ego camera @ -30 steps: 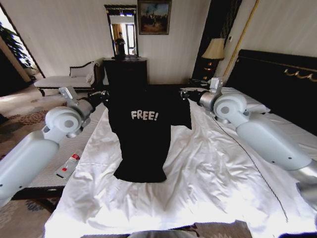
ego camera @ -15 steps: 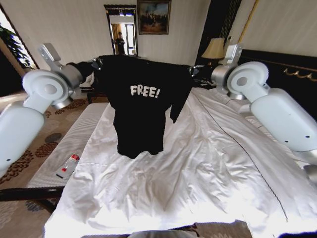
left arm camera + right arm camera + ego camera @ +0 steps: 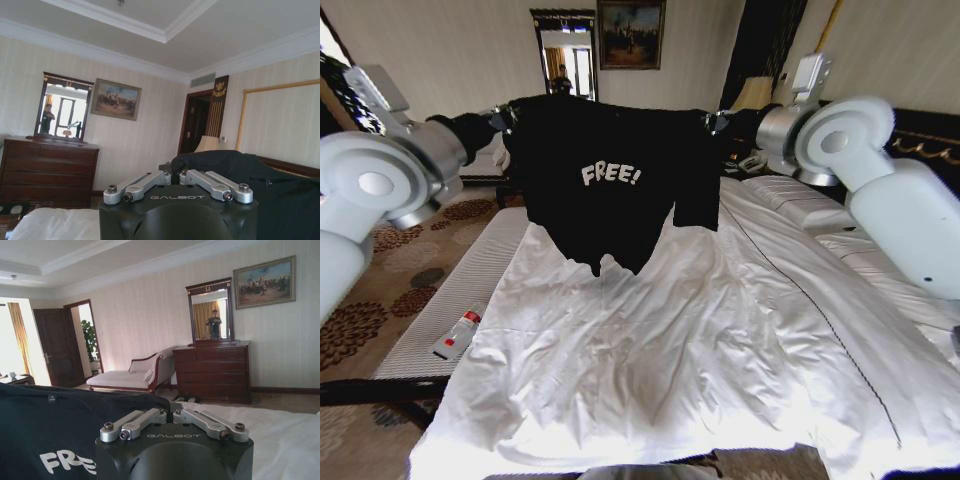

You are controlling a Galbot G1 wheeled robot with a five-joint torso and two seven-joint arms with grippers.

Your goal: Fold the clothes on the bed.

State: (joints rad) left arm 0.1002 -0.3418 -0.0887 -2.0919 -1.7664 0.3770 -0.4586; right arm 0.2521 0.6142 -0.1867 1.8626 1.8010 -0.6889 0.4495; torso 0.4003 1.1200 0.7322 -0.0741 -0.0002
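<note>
Both grippers pinch the T-shirt (image 3: 610,180) by its shoulders and hold it spread in the air above the middle of the bed (image 3: 720,340), hem hanging clear of the duvet (image 3: 650,370), "FREE!" facing the head camera. Left gripper (image 3: 503,118) is at the left shoulder, right gripper (image 3: 712,122) at the right; fingers look pressed together on cloth, though the fabric hides the tips. A small bottle (image 3: 458,333) lies on the bench (image 3: 470,290) by the bed's left edge.

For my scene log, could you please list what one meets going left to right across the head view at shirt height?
Left arm → left gripper → black T-shirt → right gripper → right arm.
</note>
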